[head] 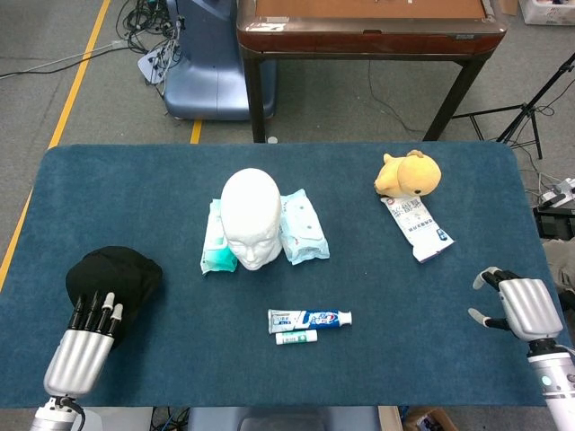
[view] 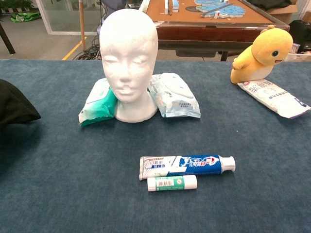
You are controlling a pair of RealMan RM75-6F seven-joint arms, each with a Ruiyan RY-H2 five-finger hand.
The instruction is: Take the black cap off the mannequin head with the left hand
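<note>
The white mannequin head (head: 252, 215) (view: 129, 58) stands bare mid-table, leaning on two wipe packs. The black cap (head: 112, 274) (view: 13, 104) is at the table's left side, crumpled, well away from the head. My left hand (head: 85, 346) sits just on the near side of the cap, with its straight fingers (head: 99, 310) lying over the cap's near edge; its thumb is hidden. It seems to hold the cap. My right hand (head: 521, 307) rests at the table's near right corner, holding nothing, fingers apart. Neither hand shows in the chest view.
Wipe packs (head: 301, 229) flank the head. A toothpaste tube (head: 310, 318) and a small tube (head: 296, 337) lie in front of it. A yellow plush toy (head: 409, 174) and a white packet (head: 418, 226) sit at the back right. A brown table (head: 368, 27) stands beyond.
</note>
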